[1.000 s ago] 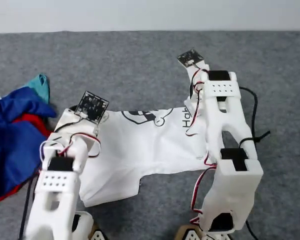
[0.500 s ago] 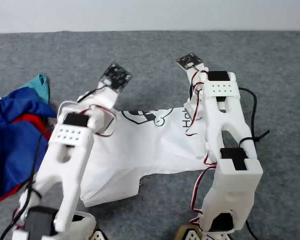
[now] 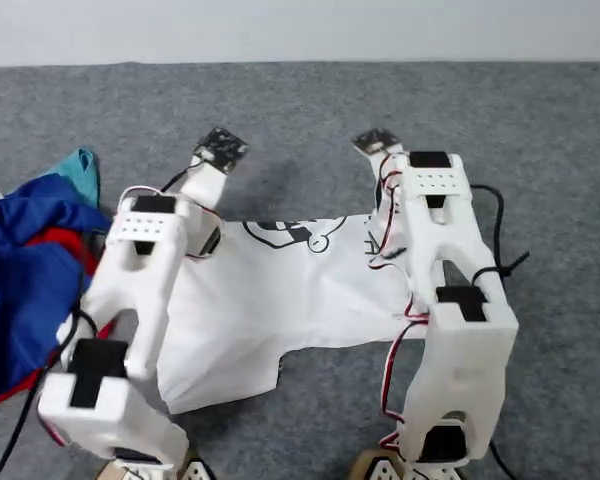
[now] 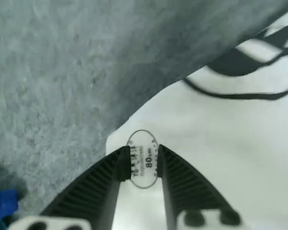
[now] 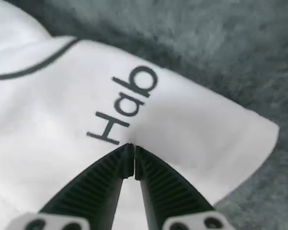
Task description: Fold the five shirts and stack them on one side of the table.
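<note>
The white shirt [image 3: 280, 300] is being kept folded in half on the grey bench [image 3: 310, 110], print side up, with its far edge lying under both arms. The cloth well inside that edge is being touched by the right hand [image 5: 129, 149], whose jaws are being pressed almost together on the cloth just beside the black lettering [image 5: 125, 103]. The left hand [image 4: 143, 154] is being held narrow but not closed, its jaws set either side of a round sticker [image 4: 143, 143] near the shirt's other far corner. As far as can be judged, no cloth is being gripped there yet.

The step in hand is being judged as the taking of both far corners for a fold toward the arms' bases. It is being done well only if both pinches are taken close to the edge. That way both corners are being lifted level and the hem is being carried over straight, without the middle being dragged.

Open bench is being left beyond the far edge and on the right side, so room for lifting is being offered there. On the left, a heap of blue, red and teal shirts [image 3: 30, 270] is lying near the white sleeve, and the left arm's swing is being crowded by it. The near hem is lying close to the arms' bases, so little room is being allowed for overshoot.
</note>
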Robot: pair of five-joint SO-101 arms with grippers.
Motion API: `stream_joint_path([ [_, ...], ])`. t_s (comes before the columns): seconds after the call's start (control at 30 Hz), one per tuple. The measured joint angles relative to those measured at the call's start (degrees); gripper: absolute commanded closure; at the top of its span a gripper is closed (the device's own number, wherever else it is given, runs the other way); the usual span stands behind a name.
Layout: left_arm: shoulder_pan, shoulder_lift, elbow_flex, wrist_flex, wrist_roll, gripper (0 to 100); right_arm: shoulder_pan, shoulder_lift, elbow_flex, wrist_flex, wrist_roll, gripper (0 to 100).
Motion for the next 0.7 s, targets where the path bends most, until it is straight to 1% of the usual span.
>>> stream_joint_path([
  [0.1,-2.11,3.25,-2.73,2.20,-2.64,90,1.58,3.08,-2.90,0.00,0.00,98.9],
  [0.33,-6.68,6.33,-6.95,4.84,-3.69,90,6.07,5.45,-10.64,2.02,0.00,98.9],
  [0.5,-5.98,4.31,-7.21,8.18,-3.96,90,5.89,5.45,-18.37,9.41,0.00,98.9],
  [0.7,-2.11,-6.33,-7.21,14.15,-4.04,90,2.29,5.45,-29.54,21.19,0.00,98.9],
])
